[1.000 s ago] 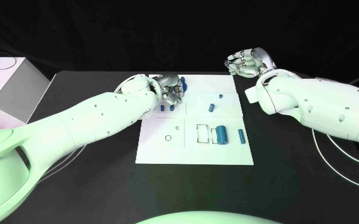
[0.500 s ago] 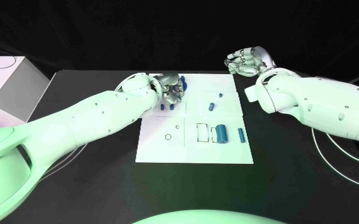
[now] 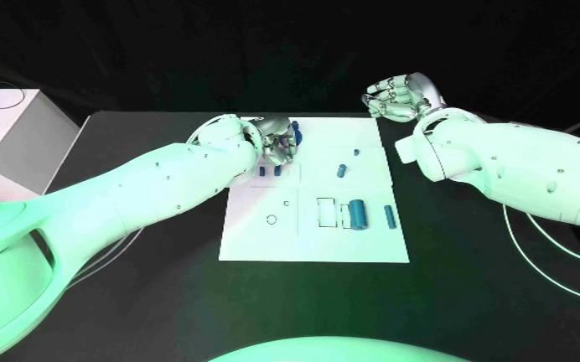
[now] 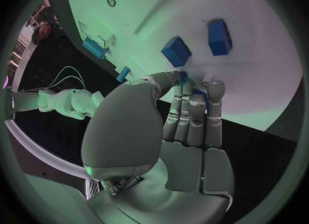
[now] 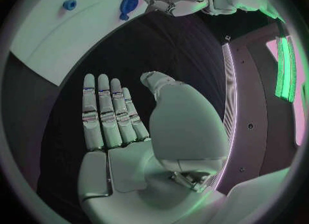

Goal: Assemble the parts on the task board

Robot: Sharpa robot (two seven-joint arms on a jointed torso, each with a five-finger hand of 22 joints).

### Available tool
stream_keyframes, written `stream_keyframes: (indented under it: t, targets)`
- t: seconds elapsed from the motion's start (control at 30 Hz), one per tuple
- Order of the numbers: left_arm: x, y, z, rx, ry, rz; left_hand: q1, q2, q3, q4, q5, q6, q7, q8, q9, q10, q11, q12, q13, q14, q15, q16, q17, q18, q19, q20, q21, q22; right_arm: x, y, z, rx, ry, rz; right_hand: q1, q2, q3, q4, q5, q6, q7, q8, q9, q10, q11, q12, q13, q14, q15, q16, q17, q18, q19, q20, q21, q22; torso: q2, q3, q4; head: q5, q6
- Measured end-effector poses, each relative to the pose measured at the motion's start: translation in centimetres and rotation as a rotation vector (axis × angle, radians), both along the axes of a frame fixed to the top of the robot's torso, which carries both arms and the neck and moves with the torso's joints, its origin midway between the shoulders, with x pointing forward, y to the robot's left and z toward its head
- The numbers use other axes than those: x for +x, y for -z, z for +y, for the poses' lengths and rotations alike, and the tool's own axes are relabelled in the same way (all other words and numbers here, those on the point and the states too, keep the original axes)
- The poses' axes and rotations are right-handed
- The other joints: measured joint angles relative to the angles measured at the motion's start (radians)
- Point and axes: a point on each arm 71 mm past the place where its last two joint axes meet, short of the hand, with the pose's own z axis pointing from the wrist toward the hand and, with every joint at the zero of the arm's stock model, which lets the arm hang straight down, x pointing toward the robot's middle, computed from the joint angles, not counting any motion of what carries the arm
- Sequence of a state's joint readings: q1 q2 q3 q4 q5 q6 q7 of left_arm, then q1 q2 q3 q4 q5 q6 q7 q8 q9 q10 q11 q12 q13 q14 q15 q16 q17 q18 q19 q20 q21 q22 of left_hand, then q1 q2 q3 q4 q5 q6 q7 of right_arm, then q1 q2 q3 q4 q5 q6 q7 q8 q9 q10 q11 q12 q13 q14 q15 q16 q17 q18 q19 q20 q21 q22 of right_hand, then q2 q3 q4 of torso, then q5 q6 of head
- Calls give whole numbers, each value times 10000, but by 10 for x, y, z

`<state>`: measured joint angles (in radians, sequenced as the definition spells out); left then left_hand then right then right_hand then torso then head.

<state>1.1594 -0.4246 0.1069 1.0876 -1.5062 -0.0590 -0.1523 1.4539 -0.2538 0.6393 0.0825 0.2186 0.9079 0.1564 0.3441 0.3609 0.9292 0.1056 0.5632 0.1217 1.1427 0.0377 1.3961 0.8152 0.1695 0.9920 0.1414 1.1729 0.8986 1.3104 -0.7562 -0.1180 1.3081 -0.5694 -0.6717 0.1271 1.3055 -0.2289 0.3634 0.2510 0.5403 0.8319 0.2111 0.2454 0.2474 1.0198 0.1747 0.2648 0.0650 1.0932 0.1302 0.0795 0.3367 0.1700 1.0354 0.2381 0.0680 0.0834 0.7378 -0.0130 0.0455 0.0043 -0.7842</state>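
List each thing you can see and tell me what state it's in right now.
Left hand: fingers part open around a blue part over the board's far edge.
Right hand: empty, fingers straight and side by side, raised beyond the table's far edge.
Task board: flat on the table.
Large blue cylinder: lying on the board.
Thin blue rod: lying beside it.

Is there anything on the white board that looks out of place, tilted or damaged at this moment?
Nothing stands out. The blue parts lie neatly on the board, none off it. The left hand works at the far corner; the right hand hangs open beyond the board, holding nothing.
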Motion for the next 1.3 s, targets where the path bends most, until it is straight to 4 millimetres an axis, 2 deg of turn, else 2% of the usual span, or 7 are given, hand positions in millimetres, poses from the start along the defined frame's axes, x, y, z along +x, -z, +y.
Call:
stream_keyframes:
  t: [0.2,0.3,0.37,0.57,0.8,1.3]
  targets:
    - [0,1,1,13,-5,-3,78,167,89,-209,-3,342,-27,0,28,528,-109,-179,-49,461,-75,240,398,1,354,-97,381,457,0,0,1,6,-17,1,0,0,0,0,0,0,0,0,0,0,0,0,0,0,0,0,0,0,0,0,0,0,-11,5,7,-9,-18]
    - [1,1,1,-8,11,-27,100,206,101,-270,-23,343,-28,-74,29,673,-136,-213,-34,534,-79,244,485,1,429,-142,480,604,0,0,1,9,-27,1,0,0,0,0,0,0,0,0,0,0,0,0,0,0,0,0,-9,0,0,0,0,-8,-11,7,8,3,-19]
    - [1,1,1,-34,29,-57,137,242,106,-360,-34,393,-9,-74,29,730,-127,-224,5,672,-108,311,615,-160,558,-166,592,735,0,0,1,10,-30,1,0,0,0,0,0,0,0,0,0,0,0,0,0,0,0,0,-8,-1,0,0,0,-8,-10,8,7,11,-14]
    - [0,2,0,-158,69,-198,197,310,189,-498,-66,579,-12,-179,29,974,-163,-299,26,1020,-162,387,932,-159,877,-199,850,1091,-1,0,2,13,-41,1,0,0,0,0,0,0,0,0,1,0,0,0,0,0,0,0,-9,0,0,0,0,-8,-7,8,0,22,-3]
    - [-1,4,2,-403,67,-321,158,422,245,-554,-89,699,7,-230,29,1069,-140,-457,67,1170,-179,387,1040,-158,985,-235,972,1263,-1,0,2,15,-48,-2,0,0,-1,1,0,0,0,0,1,0,0,0,0,0,0,0,-8,0,0,0,0,-7,-10,7,-3,23,-8]
    - [-6,-2,10,-1031,79,-486,169,431,286,-595,-57,805,-29,-290,25,1136,-74,-611,29,1241,-179,387,1044,-158,1036,-214,1024,1337,-1,0,1,9,-39,-9,0,0,-1,1,0,0,0,0,1,0,0,0,0,0,0,0,-8,0,0,0,0,-7,-30,-2,0,18,65]
